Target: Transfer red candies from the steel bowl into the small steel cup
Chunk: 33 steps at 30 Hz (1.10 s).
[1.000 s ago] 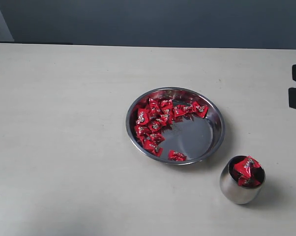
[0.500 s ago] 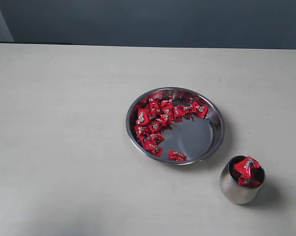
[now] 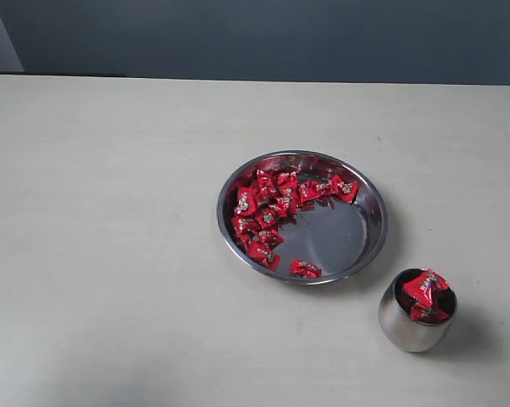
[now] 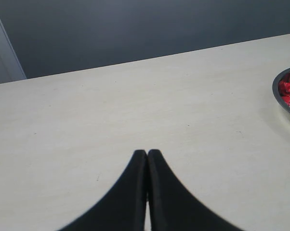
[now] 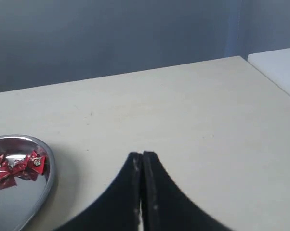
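The steel bowl (image 3: 369, 212) sits at the table's middle right, with several red candies (image 3: 268, 212) piled along its far and left side. One candy (image 3: 304, 269) lies apart near its front rim. The small steel cup (image 3: 406, 326) stands in front of the bowl to the right, with red candies (image 3: 426, 292) heaped in its mouth. Neither arm shows in the exterior view. My left gripper (image 4: 147, 153) is shut and empty over bare table, the bowl's rim (image 4: 280, 98) off to one side. My right gripper (image 5: 142, 155) is shut and empty, beside the bowl (image 5: 41, 180).
The pale table (image 3: 111, 237) runs wide around the bowl and cup. A dark wall (image 3: 263, 38) stands behind its far edge. A white surface (image 5: 280, 67) adjoins the table's corner in the right wrist view.
A second ago the right gripper's dark fingers showed at the exterior view's right edge; they have since gone out of that view. Bowl, cup and candies have not moved.
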Tool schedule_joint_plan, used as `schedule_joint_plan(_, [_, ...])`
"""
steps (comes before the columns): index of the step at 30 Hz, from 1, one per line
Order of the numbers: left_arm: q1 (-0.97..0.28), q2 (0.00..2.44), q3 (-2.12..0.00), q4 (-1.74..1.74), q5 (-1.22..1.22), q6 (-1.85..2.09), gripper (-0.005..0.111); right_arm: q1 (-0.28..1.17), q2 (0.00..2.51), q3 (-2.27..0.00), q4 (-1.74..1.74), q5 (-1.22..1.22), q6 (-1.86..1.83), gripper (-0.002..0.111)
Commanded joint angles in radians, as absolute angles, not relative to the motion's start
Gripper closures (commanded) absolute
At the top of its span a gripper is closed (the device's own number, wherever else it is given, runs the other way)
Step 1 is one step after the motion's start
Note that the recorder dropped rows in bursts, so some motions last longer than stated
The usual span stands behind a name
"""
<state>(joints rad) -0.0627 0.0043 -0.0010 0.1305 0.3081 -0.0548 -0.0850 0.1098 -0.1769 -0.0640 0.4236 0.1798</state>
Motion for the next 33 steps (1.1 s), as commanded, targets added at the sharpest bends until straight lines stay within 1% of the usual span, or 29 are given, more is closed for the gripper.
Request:
schedule_joint_plan(1, [-0.071,0.000,0.000,0.132,0.301,-0.060,0.106,-0.105,0.008,-0.109,-0.068,0.411,0.171,0.109])
schedule_joint_plan(5, [-0.071,0.000,0.000,0.132,0.301,-0.060,0.106,-0.135,0.000,-0.071,-0.068,0.416,0.171,0.109])
schedule_joint_plan(23, [-0.071,0.000,0.000,0.132,0.301,-0.060,0.106,-0.239,0.000,-0.038,0.000,0.409,0.071,0.109])
schedule_joint_plan(33, [-0.071,0.000,0.000,0.132,0.301,-0.060,0.106,-0.250,0.000,-0.024,0.011,0.398,0.052,0.109])
